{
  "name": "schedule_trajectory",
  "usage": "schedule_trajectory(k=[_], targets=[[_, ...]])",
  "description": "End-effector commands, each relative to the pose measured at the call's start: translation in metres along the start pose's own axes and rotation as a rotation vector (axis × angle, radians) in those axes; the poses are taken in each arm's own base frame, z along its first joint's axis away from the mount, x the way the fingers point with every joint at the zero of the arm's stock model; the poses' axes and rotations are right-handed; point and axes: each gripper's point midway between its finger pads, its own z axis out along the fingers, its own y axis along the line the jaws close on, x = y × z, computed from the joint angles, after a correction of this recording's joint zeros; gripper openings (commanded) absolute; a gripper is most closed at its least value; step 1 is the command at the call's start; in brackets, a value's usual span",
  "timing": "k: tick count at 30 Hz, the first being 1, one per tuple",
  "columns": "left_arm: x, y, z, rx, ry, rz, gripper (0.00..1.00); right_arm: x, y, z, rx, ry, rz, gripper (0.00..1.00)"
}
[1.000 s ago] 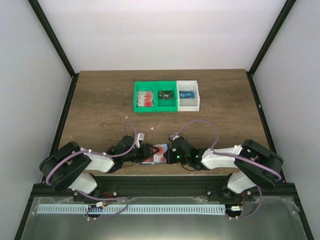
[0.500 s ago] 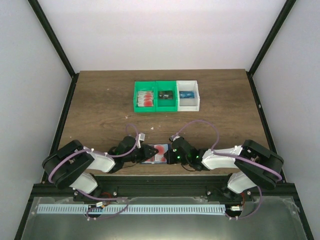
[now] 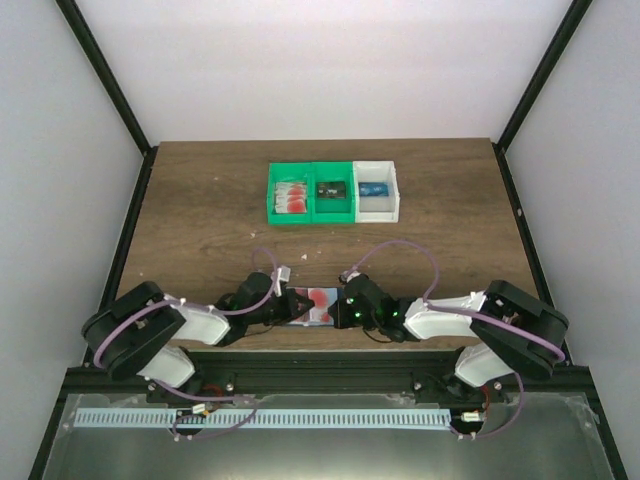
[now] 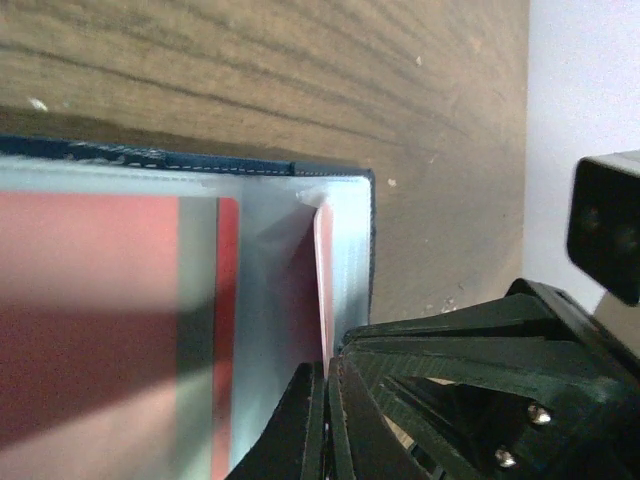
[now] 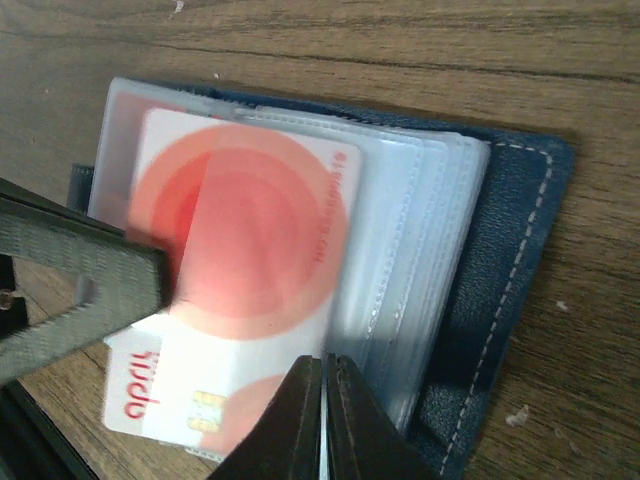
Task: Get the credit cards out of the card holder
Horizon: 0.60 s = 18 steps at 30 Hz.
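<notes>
The navy card holder (image 3: 300,318) lies open on the table near the front edge, between my two grippers. Its clear inner sleeves (image 5: 420,230) fan out over the navy cover (image 5: 515,250). A red-and-white credit card (image 5: 240,250) sits in the top sleeve, its chip end sticking out. My left gripper (image 4: 326,372) is shut on the thin edge of that credit card (image 4: 325,270). The left gripper's finger (image 5: 80,290) shows across the card's left side in the right wrist view. My right gripper (image 5: 322,375) is shut on the edge of a clear sleeve beside the card.
At the back of the table stand two joined green bins, one (image 3: 291,196) with red-and-white cards and one (image 3: 333,190) with a dark card. A white bin (image 3: 376,190) with a blue card adjoins them. Black frame posts rise on both sides.
My left gripper's jaws have closed onto the card's edge. The raised card and sleeve now lie flatter. The right gripper has stayed shut in place.
</notes>
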Motion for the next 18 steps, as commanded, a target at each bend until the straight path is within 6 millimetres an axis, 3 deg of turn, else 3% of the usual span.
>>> schedule_trajectory(k=[1,7,11,15,18], targets=[[-0.011,-0.008,-0.010,-0.014,-0.059,0.052,0.00,0.005,-0.013,-0.003,0.043,0.006,0.006,0.05],[-0.024,0.003,-0.029,-0.157,-0.122,0.083,0.00,0.004,-0.015,-0.003,0.053,0.004,0.000,0.05],[-0.027,-0.004,-0.042,-0.157,-0.137,0.105,0.00,0.000,-0.008,-0.007,0.030,-0.006,-0.015,0.05],[-0.028,-0.032,-0.060,-0.078,-0.139,0.162,0.00,-0.021,0.016,-0.027,-0.029,-0.059,-0.079,0.07],[-0.017,-0.071,-0.075,0.068,-0.074,0.259,0.00,-0.041,0.048,-0.061,-0.139,-0.141,-0.188,0.13]])
